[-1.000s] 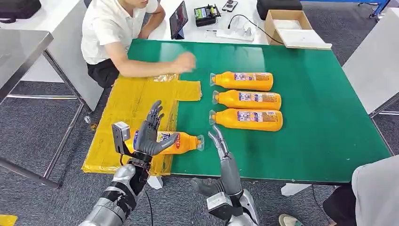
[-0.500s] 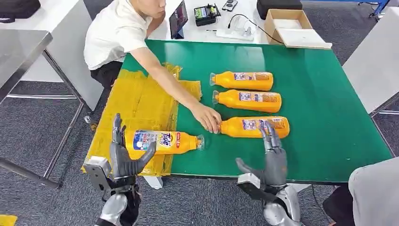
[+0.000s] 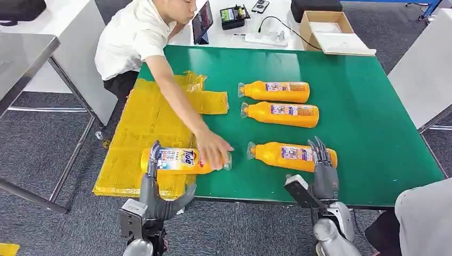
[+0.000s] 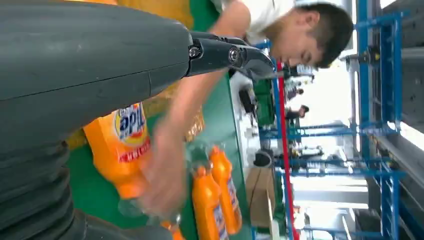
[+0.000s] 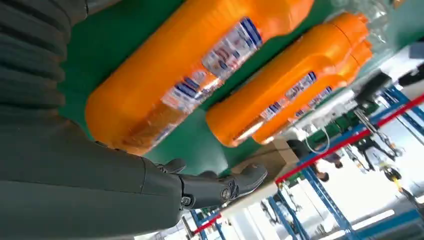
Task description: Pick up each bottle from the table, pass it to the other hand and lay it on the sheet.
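Right hand [image 3: 324,176] open, fingertips at base of nearest bottle [image 3: 292,156] on green table [image 3: 373,133], lying sideways, cap pointing left toward yellow sheet [image 3: 144,122]. Left hand [image 3: 154,192] open, holding nothing.

Both hands [image 3: 152,188] [image 3: 323,173] open, fingers apart

person's hand [image 3: 212,149] now on sheet bottle [image 3: 178,160]

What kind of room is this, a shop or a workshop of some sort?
Most likely a robot test lab or workshop, not a shop: a green work table with orange detergent bottles laid out in a row, a white bench holding a tablet and electronics, and blue metal racking behind.
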Available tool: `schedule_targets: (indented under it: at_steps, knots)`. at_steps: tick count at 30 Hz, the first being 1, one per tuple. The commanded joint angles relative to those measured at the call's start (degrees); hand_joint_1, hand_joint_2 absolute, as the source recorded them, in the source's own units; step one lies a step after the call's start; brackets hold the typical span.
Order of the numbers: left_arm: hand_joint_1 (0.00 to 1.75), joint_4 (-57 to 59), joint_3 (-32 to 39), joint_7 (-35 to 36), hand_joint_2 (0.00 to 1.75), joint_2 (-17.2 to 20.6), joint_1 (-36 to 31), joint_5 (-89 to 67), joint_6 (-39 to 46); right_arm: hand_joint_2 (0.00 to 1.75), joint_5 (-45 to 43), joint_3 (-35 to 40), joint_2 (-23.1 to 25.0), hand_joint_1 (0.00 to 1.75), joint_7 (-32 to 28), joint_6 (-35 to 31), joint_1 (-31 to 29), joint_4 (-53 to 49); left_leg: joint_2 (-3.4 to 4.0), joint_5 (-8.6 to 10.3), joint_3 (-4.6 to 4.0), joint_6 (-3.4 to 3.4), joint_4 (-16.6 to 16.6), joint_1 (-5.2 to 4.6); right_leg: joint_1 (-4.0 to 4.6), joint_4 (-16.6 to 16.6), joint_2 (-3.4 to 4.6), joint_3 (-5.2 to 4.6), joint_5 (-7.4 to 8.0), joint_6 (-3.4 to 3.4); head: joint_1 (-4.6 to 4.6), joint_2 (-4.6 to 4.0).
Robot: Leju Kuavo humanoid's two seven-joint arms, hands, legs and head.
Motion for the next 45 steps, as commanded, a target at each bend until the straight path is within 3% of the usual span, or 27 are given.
schedule_targets:
  at_steps: [1, 5, 9, 14, 23, 28, 45]
  knots:
    - [0.00, 1.6, -2.5, 0.3, 1.75, 2.7, -1.5, 0.0, 0.0, 1.75, 0.1, 0.9, 0.8, 0.00, 0.2, 0.3, -4.8, 9.2, 0.14, -0.07, 0.23, 0.06, -0.1, -0.02, 0.02, -0.1, 0.04, 0.19, -0.05, -0.09, -0.02, 0.00]
    - [0.00, 1.9, -2.5, 1.1, 1.75, 2.4, -2.0, -0.2, -0.4, 1.75, 1.9, 3.4, 1.2, 0.00, 4.6, 5.6, -9.3, 16.6, 0.26, -0.10, 0.26, 0.07, -0.1, -0.03, 0.02, 0.0, 0.15, 0.19, -0.03, -0.10, -0.02, 0.00]
    - [0.00, 1.9, -2.0, 2.8, 1.75, 2.0, -1.9, -1.0, 0.0, 1.75, 3.3, 4.6, 1.5, 0.00, 7.9, 6.1, -10.5, 19.5, 0.35, -0.12, 0.42, 0.12, -0.1, -0.05, 0.03, -0.1, 0.16, 0.31, -0.04, -0.16, -0.02, 0.00]
    - [0.00, 0.8, -1.8, 5.0, 1.75, 2.1, -1.1, -2.2, 0.0, 1.75, 11.2, 8.6, -0.2, 0.00, 17.2, 4.2, -10.0, 17.1, 0.14, -0.08, 0.22, 0.07, -0.1, -0.01, 0.03, -0.1, 0.02, 0.18, -0.05, -0.09, 0.00, 0.00]
    - [0.00, -1.7, -1.1, 7.2, 1.75, 1.6, 0.7, -2.8, -1.7, 1.75, 24.1, 12.1, -3.4, 0.00, 26.4, 6.1, -7.0, 5.0, 0.16, -0.12, 0.29, 0.10, -0.1, -0.05, 0.00, 0.0, 0.01, 0.23, -0.10, -0.13, -0.02, 0.00]
    - [0.00, -2.5, -1.4, 7.5, 1.75, 1.5, 1.1, -2.7, -2.2, 1.75, 26.5, 11.9, -4.3, 0.00, 27.7, 8.7, -6.6, 2.0, 0.14, -0.13, 0.28, 0.11, -0.1, -0.06, 0.00, 0.0, -0.01, 0.22, -0.12, -0.12, 0.00, 0.00]
    - [0.00, -1.0, -0.6, 7.5, 1.75, 1.4, 0.7, -2.9, -1.2, 1.75, 25.9, 8.9, -3.0, 0.00, 32.3, 11.2, -10.3, 11.5, 0.12, -0.08, 0.23, 0.08, -0.1, -0.04, 0.01, 0.0, 0.00, 0.19, -0.06, -0.09, 0.00, 0.00]
